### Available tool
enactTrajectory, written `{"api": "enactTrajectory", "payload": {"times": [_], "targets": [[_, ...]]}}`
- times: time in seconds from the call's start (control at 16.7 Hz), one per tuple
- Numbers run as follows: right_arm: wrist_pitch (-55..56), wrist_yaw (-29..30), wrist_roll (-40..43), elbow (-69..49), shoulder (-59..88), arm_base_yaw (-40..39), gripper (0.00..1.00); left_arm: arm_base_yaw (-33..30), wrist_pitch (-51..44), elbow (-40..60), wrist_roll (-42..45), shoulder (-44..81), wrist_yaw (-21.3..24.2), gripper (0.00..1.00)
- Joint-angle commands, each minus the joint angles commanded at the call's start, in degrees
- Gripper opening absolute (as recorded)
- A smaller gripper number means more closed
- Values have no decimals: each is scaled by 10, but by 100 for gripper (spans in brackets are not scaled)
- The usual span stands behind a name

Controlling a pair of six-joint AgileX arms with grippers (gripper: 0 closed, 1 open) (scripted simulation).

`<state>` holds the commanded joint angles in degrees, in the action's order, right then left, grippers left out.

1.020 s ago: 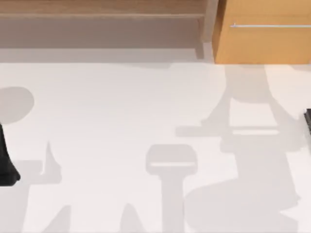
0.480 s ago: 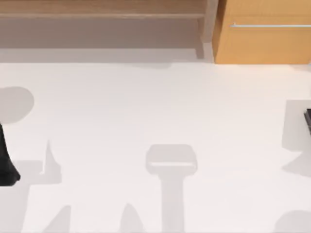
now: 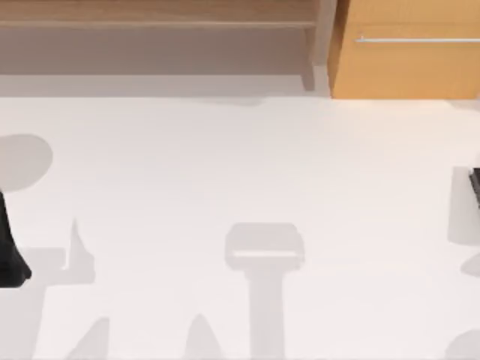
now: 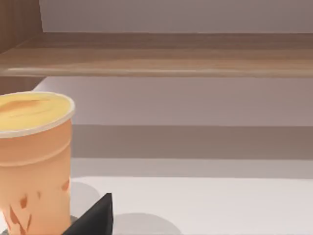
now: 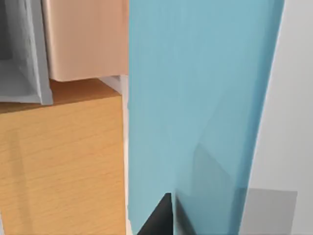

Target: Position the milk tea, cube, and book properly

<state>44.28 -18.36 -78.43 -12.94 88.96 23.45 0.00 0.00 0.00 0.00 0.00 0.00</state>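
Milk tea (image 4: 30, 164) stands upright on the white tabletop (image 3: 240, 172), close in front of the left claw (image 4: 93, 218). One dark fingertip shows just beside the cup's base. Whether the left claw is wide, narrow or gripping the cup cannot be told. In the top view the left arm (image 3: 9, 247) sits at the tabletop's left edge.

Behind the cup runs a low wooden shelf (image 4: 161, 54) with open space under it; the same shelf (image 3: 157, 15) lies along the far side of the tabletop. Judgement: the cup is kept upright so it can go to the shelf without tipping.

Right claw (image 5: 161, 218): a dark fingertip lies against a tall light-blue slab, probably the book (image 5: 195, 98), held on edge. It looks held, though the fingers' spacing is hidden, so I cannot tell the claw's state for sure. Beside the book is the orange-wood cabinet (image 5: 58, 161), with a grey frame and a pale peach block above it. In the top view the right arm (image 3: 475, 187) is a sliver at the right edge, near the cabinet (image 3: 409, 60). Judgement: book is carried vertical so it can slot in standing beside the cabinet.
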Motion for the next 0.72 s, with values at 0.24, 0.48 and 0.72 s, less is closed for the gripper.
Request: {"api": "enactTrajectory", "payload": {"times": [0.24,0.48,0.72], "targets": [[7,2,-3,-7,7,-1,0,0,0,0,0,0,0,100],[11,4,-3,-8,18,-5,0,0,0,0,0,0,0,100],[11,4,-3,-8,18,-5,23,0,0,0,0,0,0,100]]}}
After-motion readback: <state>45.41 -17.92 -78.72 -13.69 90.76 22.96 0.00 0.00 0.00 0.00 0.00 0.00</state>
